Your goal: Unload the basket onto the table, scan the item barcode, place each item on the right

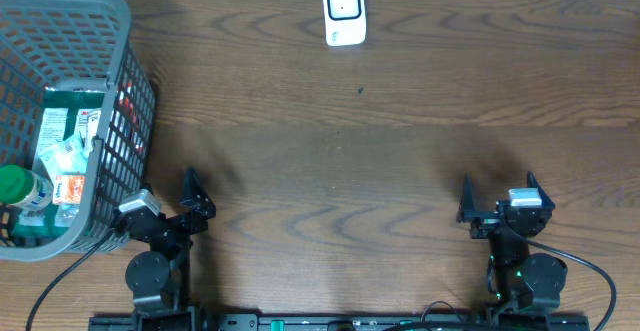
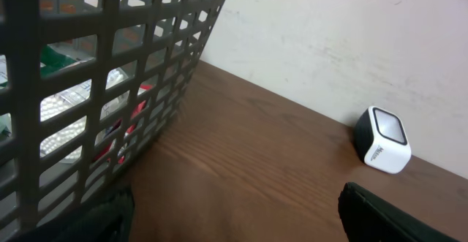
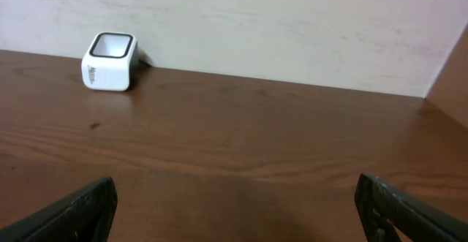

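Note:
Several items lie in a grey mesh basket (image 1: 118, 23) at the left: a green-capped bottle (image 1: 12, 184), white packets (image 1: 68, 157) and a green box (image 1: 75, 99). A white barcode scanner (image 1: 344, 11) stands at the table's far edge; it also shows in the left wrist view (image 2: 383, 148) and the right wrist view (image 3: 110, 61). My left gripper (image 1: 165, 193) rests open at the near edge, right beside the basket wall (image 2: 110, 66). Open and holding nothing, my right gripper (image 1: 498, 189) sits at the near right. No barcode shows in any view.
A pale wall (image 3: 256, 23) rises behind the wooden table (image 1: 350, 171). The basket stands against my left arm's outer side. A small dark speck (image 1: 361, 91) marks the wood below the scanner.

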